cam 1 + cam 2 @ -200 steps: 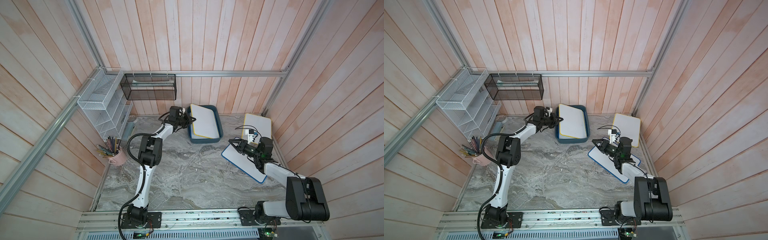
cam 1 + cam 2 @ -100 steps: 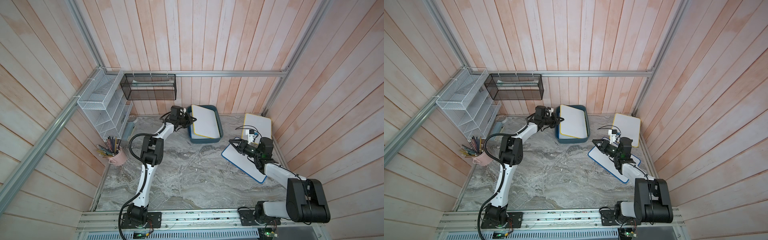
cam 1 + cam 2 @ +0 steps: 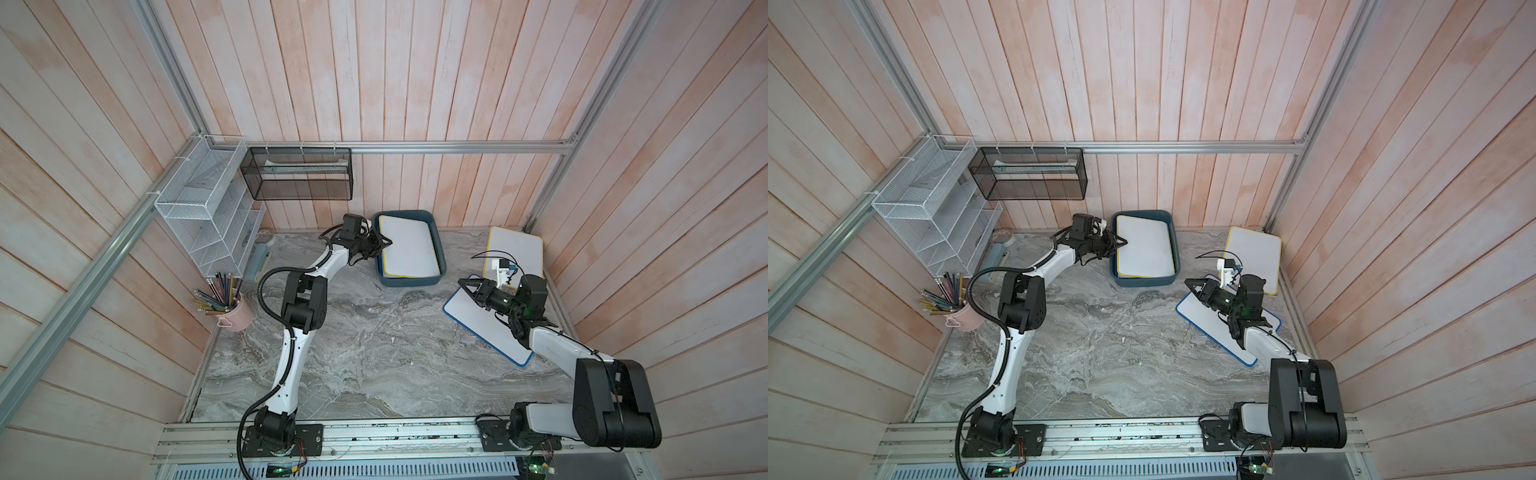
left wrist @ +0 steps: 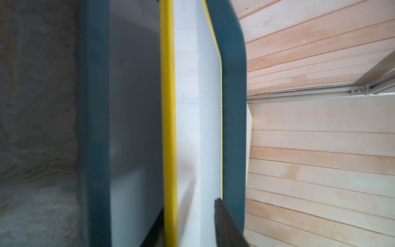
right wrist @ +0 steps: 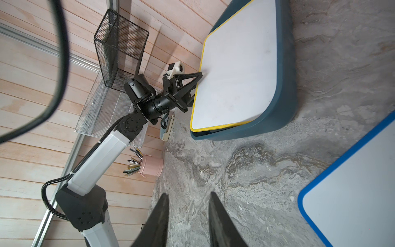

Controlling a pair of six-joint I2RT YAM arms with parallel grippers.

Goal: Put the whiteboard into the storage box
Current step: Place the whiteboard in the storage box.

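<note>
**Release of the yellow-edged whiteboard (image 3: 411,247) into the storage box (image 3: 415,283).** The board lies inside the box, and the edge nearest your left arm appears to sit high, close to the rim. Your left fingers (image 4: 226,224) stand spread, one on either side of that yellow edge, pinching nothing. Draw them straight back and level, so the lower finger neither hooks the frame nor drags the box across the bench (image 3: 365,353). The board should then settle flat. Your right fingers (image 5: 222,224), parted and empty, hover at a corner of the blue-edged whiteboard (image 3: 486,328); hold them clear.
</note>
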